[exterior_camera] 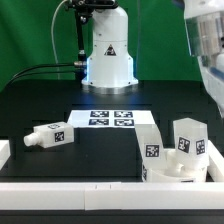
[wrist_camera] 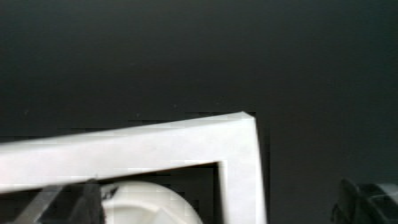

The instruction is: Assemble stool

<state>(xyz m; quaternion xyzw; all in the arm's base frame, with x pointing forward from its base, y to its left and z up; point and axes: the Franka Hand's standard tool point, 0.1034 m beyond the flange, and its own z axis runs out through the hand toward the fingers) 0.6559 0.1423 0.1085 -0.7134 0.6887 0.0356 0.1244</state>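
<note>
Closest to the pincer [wrist_camera: 217, 200], right below it in the wrist view, lies the round white seat [wrist_camera: 146, 203], its rim showing beside one of the two dark fingers [wrist_camera: 64, 205]. Those fingers stand far apart, one at each side of the picture, and pinch nothing, so the pincer is wide. Just beyond the seat, also under the pincer, a white rail [wrist_camera: 169, 150] bends into a sharp corner. Past that corner only the black table [wrist_camera: 196, 55] shows.

Seen from the exterior view, the arm [exterior_camera: 205, 45] hangs blurred at the upper edge, well above the parts, and the pincer cannot be made out there. Beneath it the seat [exterior_camera: 178, 168] sits near the rail [exterior_camera: 100, 188]. An upright leg [exterior_camera: 190, 133] stands at the seat, though I cannot tell whether it is on it or just behind it. It bears a square black-and-white tag. A leaning leg [exterior_camera: 150, 147], tagged as well, tilts just beside the seat on the side away from the arm.

Farther from the pincer the marker board [exterior_camera: 110, 118] lies flat on the table, printed with four tags. Farther still, well apart from the seat, a lying leg [exterior_camera: 48, 135] rests on its side with tags on its side faces. At the back, the white robot base [exterior_camera: 108, 60] carries a black-and-white warning triangle, and any lettering is too small to read.
</note>
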